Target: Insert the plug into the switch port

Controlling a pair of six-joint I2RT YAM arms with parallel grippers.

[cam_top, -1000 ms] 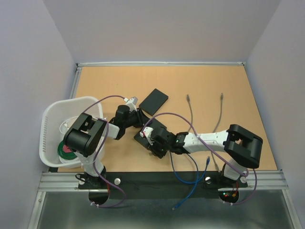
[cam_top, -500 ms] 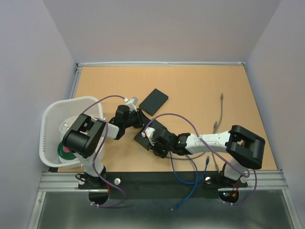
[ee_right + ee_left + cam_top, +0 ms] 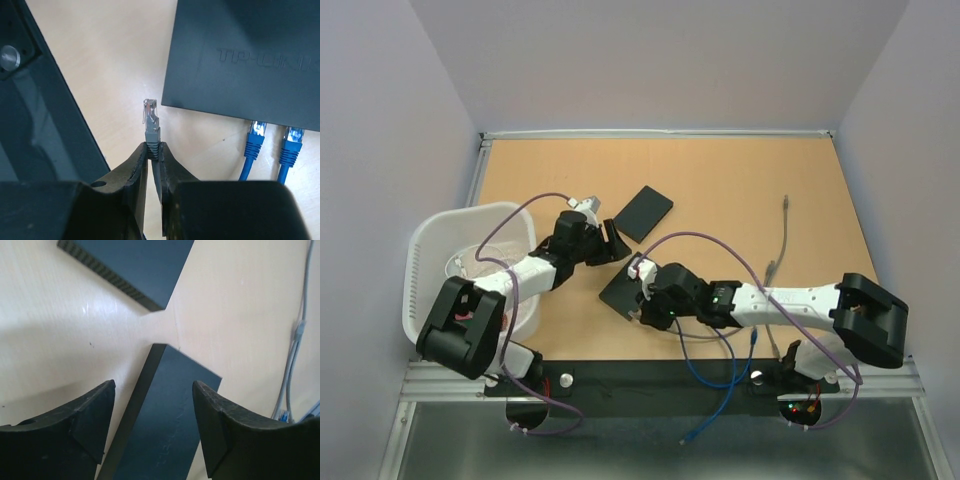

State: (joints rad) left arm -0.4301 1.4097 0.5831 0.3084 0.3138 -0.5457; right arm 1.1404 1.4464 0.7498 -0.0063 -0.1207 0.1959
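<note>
My right gripper (image 3: pixel 154 147) is shut on the ribbed boot of a grey plug (image 3: pixel 151 120), whose clear tip points up, just left of the switch's near corner and apart from it. The dark TP-Link switch (image 3: pixel 250 55) has two blue plugs (image 3: pixel 256 140) in its near face. In the top view the switch (image 3: pixel 618 290) lies between both arms, with the right gripper (image 3: pixel 645 305) at its near side. My left gripper (image 3: pixel 153 385) is open, its fingers (image 3: pixel 95 415) standing either side of the switch (image 3: pixel 170 420) without closing on it.
A second flat black box (image 3: pixel 643 212) lies just beyond the left gripper (image 3: pixel 610 243). A loose grey cable (image 3: pixel 782 240) runs down the right of the table. Blue cables (image 3: pixel 720 370) loop over the front rail. A white basket (image 3: pixel 430 260) sits at the left edge.
The left gripper has opened and let go of the switch, and it has stayed close by. The right arm has risen a little with the grey plug.
</note>
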